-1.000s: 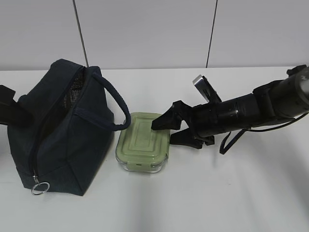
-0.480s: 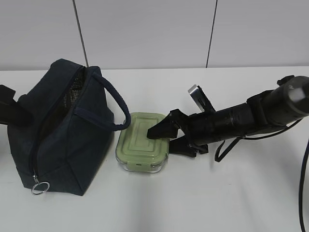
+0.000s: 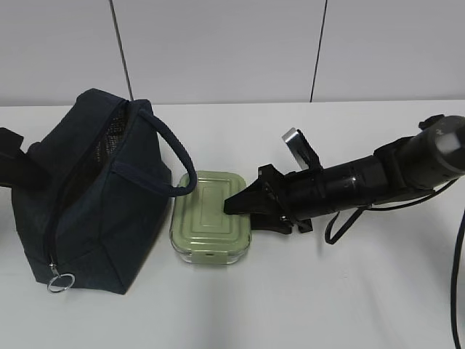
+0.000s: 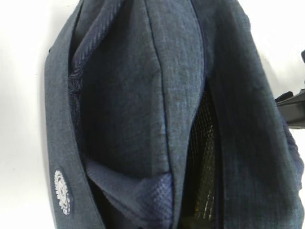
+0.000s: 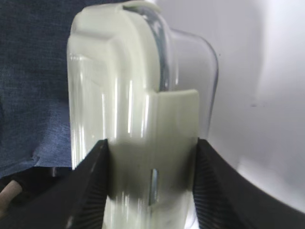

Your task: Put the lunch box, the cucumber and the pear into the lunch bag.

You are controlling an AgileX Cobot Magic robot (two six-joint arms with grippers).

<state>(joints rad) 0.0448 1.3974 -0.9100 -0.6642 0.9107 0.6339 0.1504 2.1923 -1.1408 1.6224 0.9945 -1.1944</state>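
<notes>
The lunch box (image 3: 205,212), with its sage-green ridged lid and clear base, lies on the white table just right of the lunch bag (image 3: 94,189). My right gripper (image 3: 243,216) is closed on the box's right end. In the right wrist view the box (image 5: 119,95) fills the gap and both black fingers (image 5: 93,186) press its sides. The navy bag stands open at the top. Its fabric and dark mesh lining fill the left wrist view (image 4: 143,95). My left gripper holds the bag's left side with its jaws closed. The cucumber and the pear are out of view.
The bag's thick loop handle (image 3: 174,156) arches toward the lunch box. Its zipper ring pull (image 3: 60,282) hangs at the front lower corner. A white wall stands behind the table. The right arm's cable (image 3: 341,218) loops above the table.
My right gripper moved left and down onto the lunch box's right end and closed on it. The box shifted slightly left toward the bag. The left arm and bag stayed still.
</notes>
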